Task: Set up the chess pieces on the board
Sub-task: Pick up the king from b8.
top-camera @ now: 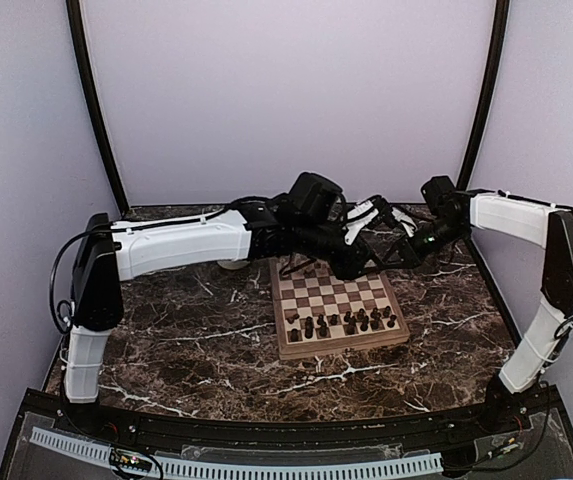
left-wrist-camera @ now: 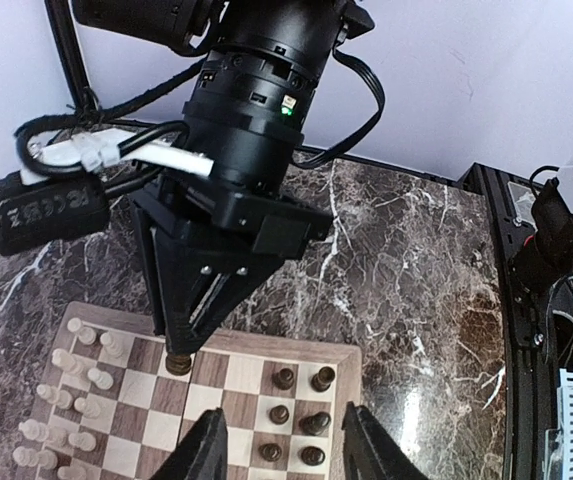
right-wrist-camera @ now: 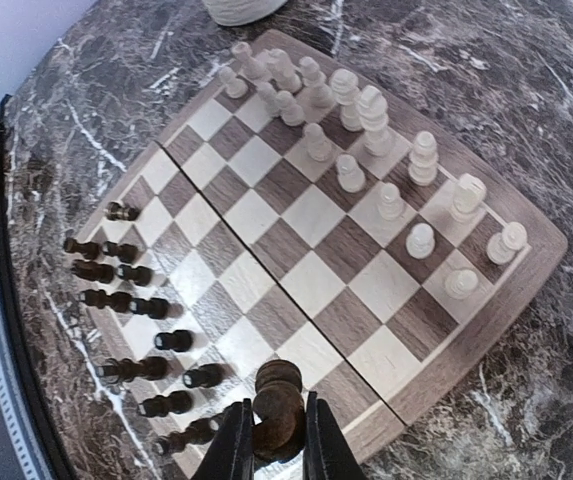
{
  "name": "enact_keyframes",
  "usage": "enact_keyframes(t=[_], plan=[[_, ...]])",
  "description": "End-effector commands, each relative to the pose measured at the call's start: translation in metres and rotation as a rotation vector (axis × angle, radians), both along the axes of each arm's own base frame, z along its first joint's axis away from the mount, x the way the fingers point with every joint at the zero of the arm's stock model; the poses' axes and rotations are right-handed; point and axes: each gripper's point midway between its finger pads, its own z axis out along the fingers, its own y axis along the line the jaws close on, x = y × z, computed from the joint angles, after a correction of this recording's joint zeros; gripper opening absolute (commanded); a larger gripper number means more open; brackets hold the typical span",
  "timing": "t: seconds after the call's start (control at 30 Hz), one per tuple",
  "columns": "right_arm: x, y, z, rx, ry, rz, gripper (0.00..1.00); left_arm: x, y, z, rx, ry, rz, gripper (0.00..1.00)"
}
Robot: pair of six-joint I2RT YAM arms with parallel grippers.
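On the near rows the dark chess pieces (right-wrist-camera: 131,300) stand tight together; the left gripper (left-wrist-camera: 286,452) hangs over them, jaws apart and holding nothing. At the right edge of the board (top-camera: 341,347) the right gripper (right-wrist-camera: 277,440) pinches one dark piece (right-wrist-camera: 278,400); the rim is close, so I think a careless release could tip it off. Both arms crowd the far half, near the white pieces (right-wrist-camera: 366,110).

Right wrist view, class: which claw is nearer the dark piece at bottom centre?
Right. The right claw is shut on the dark piece; the left claw hangs open nearby, not touching it.
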Motion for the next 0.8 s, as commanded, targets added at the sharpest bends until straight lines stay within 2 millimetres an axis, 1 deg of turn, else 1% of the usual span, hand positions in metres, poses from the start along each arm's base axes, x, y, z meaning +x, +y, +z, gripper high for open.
enact_keyframes(t=[0.0,0.03,0.07,0.1,0.13,0.17,0.23,0.37,0.4,0.43,0.53,0.77], plan=[[0.02,-0.015,-0.001,-0.08,-0.116,-0.066,0.04,-0.014,-0.012,-0.04,0.115,0.116,-0.04,0.39],[0.021,-0.017,0.0,-0.091,-0.127,-0.074,0.04,-0.012,-0.019,-0.043,0.119,0.122,-0.044,0.38],[0.023,-0.02,0.0,-0.104,-0.136,-0.084,0.04,-0.016,-0.019,-0.051,0.148,0.143,-0.051,0.37],[0.025,-0.022,0.0,-0.118,-0.147,-0.092,0.04,-0.015,-0.024,-0.056,0.156,0.148,-0.055,0.36],[0.027,-0.025,0.001,-0.128,-0.157,-0.101,0.04,-0.018,-0.023,-0.063,0.183,0.166,-0.059,0.35],[0.028,-0.027,0.0,-0.137,-0.162,-0.107,0.04,-0.017,-0.027,-0.069,0.191,0.168,-0.061,0.34],[0.031,-0.03,0.0,-0.148,-0.172,-0.117,0.04,-0.019,-0.028,-0.08,0.223,0.182,-0.064,0.33],[0.031,-0.03,-0.002,-0.147,-0.167,-0.12,0.04,-0.02,-0.03,-0.099,0.26,0.198,-0.064,0.32],[0.03,-0.03,-0.002,-0.146,-0.165,-0.119,0.04,-0.02,-0.031,-0.1,0.259,0.199,-0.063,0.32],[0.031,-0.03,-0.002,-0.146,-0.166,-0.12,0.04,-0.021,-0.032,-0.105,0.265,0.206,-0.065,0.31],[0.031,-0.03,-0.002,-0.146,-0.167,-0.119,0.04,-0.021,-0.036,-0.111,0.268,0.208,-0.067,0.31],[0.03,-0.03,-0.003,-0.146,-0.162,-0.119,0.04,-0.025,-0.039,-0.117,0.271,0.215,-0.086,0.28]])
